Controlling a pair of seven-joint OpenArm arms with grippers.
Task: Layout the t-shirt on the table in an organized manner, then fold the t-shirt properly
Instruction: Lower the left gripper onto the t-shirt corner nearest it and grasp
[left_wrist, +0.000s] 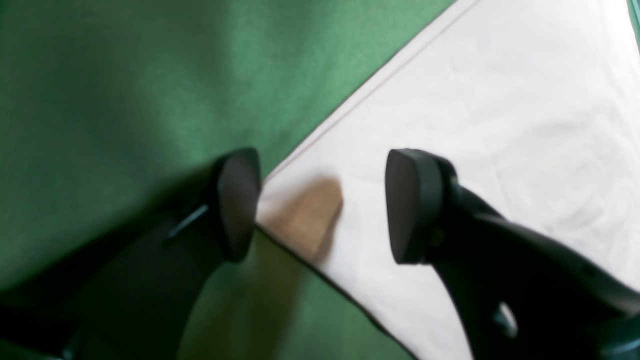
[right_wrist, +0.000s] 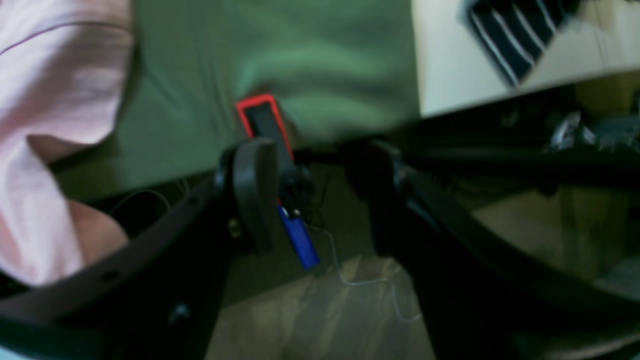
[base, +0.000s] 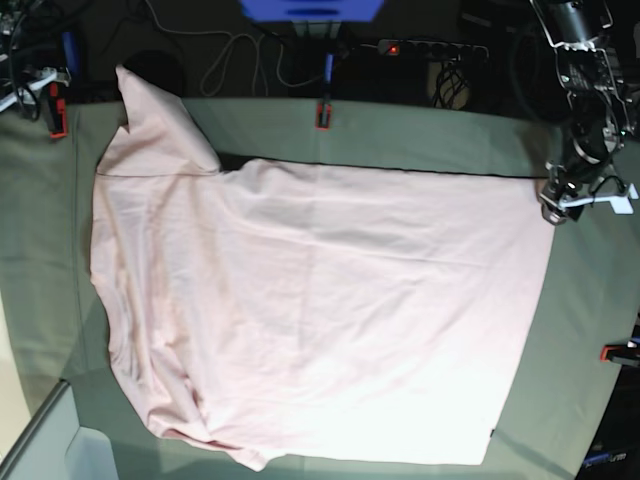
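Note:
The pale pink t-shirt (base: 320, 300) lies spread flat across the table (base: 420, 135), plain side up, with no lettering or yellow patch showing. One sleeve (base: 155, 120) points to the far left corner. My left gripper (base: 553, 205) hovers at the shirt's far right corner. In the left wrist view the left gripper (left_wrist: 325, 205) is open and empty, straddling the shirt's edge (left_wrist: 475, 125) over the green cloth (left_wrist: 125, 100). My right gripper (right_wrist: 320, 200) is open and empty beyond the table's far edge, with the shirt (right_wrist: 50, 100) to its right.
Red-orange clamps grip the far edge (base: 322, 113), the far left corner (base: 56, 112) and the right edge (base: 620, 351); one clamp (right_wrist: 262, 120) sits just ahead of the right gripper. A power strip (base: 430, 47) and cables lie behind the table.

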